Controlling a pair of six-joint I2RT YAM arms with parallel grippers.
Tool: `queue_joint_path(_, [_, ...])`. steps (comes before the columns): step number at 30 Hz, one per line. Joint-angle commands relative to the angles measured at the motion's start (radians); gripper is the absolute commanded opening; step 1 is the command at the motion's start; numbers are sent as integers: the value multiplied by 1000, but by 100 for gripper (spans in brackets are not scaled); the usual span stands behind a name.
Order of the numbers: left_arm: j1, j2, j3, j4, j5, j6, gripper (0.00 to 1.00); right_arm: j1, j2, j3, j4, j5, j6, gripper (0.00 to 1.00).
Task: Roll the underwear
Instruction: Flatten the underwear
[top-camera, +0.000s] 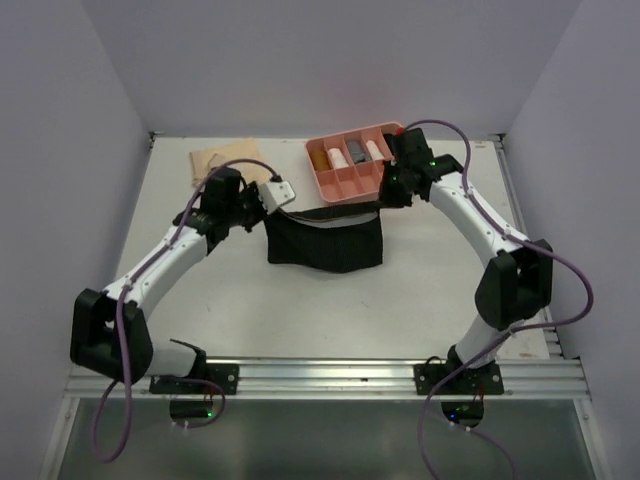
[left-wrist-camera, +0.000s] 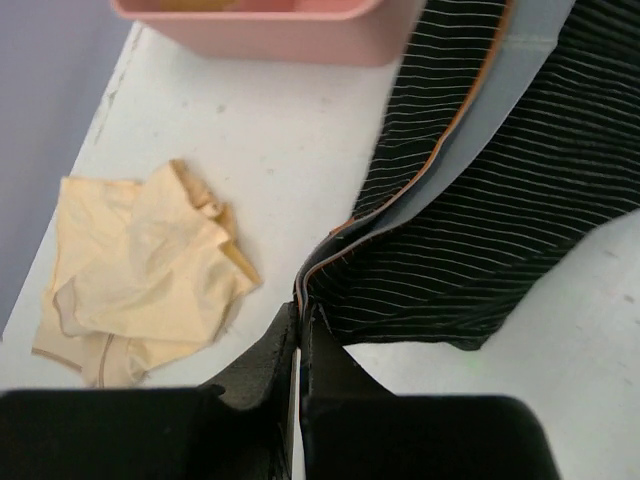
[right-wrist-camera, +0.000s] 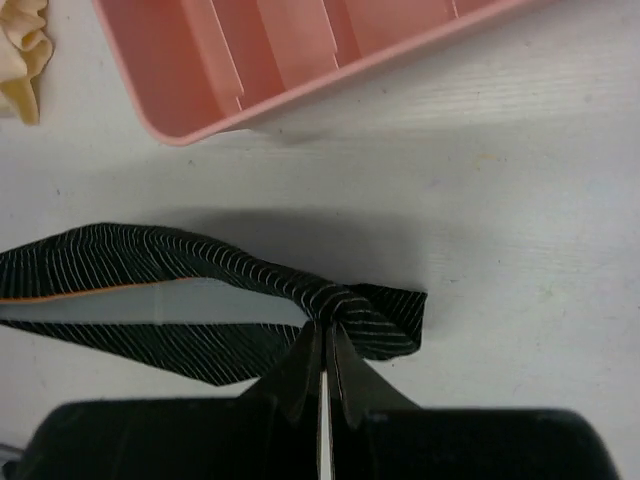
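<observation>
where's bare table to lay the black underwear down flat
Widest bare patch: the near table, between the black underwear and the arm bases. A smaller strip lies between the tan underwear and the pink divided tray. Crowded in the middle, where the left tool and right tool pinch the black underwear's ends just in front of the tray.

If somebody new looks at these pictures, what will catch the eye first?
First, the black striped underwear at mid-table, stretched wide between the left pincer and the right pincer, each shut on one end of its waistband. Next, the pink divided tray just behind it, with rolled items in its rear compartments. A crumpled pale tan garment lies at the back left.
</observation>
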Motion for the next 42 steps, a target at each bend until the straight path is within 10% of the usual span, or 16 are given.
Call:
queue_joint_path(1, [139, 113, 211, 93, 31, -137, 0, -58, 120, 239, -5, -92, -57, 0])
queue_joint_path(7, [249, 67, 338, -59, 311, -37, 0, -80, 131, 404, -28, -242, -51, 0])
queue_joint_path(17, [246, -205, -9, -689, 517, 630, 0, -37, -61, -136, -53, -452, -133, 0])
queue_joint_path(19, [246, -219, -62, -867, 499, 822, 12, 9, -67, -199, -86, -468, -181, 10])
queue_joint_path(22, [246, -240, -119, -1029, 456, 946, 50, 34, -128, -294, -113, -495, -200, 54])
queue_joint_path(23, [246, -248, -119, -1029, 453, 929, 53, 33, -159, -309, -113, -489, -193, 70])
queue_joint_path(25, [246, -263, -92, -949, 459, 798, 60, 31, -203, -307, -111, -422, -181, 68])
queue_joint_path(29, [246, -177, -11, -684, 484, 483, 60, 29, -154, -281, -68, -374, -120, 22])
queue_joint_path(32, [243, -13, 61, -492, 470, 246, 53, 43, -85, -288, 24, -347, -54, 10])
queue_joint_path(42, [183, 344, 102, -233, 274, 75, 34, 132, 138, -302, 156, -302, -35, 10])
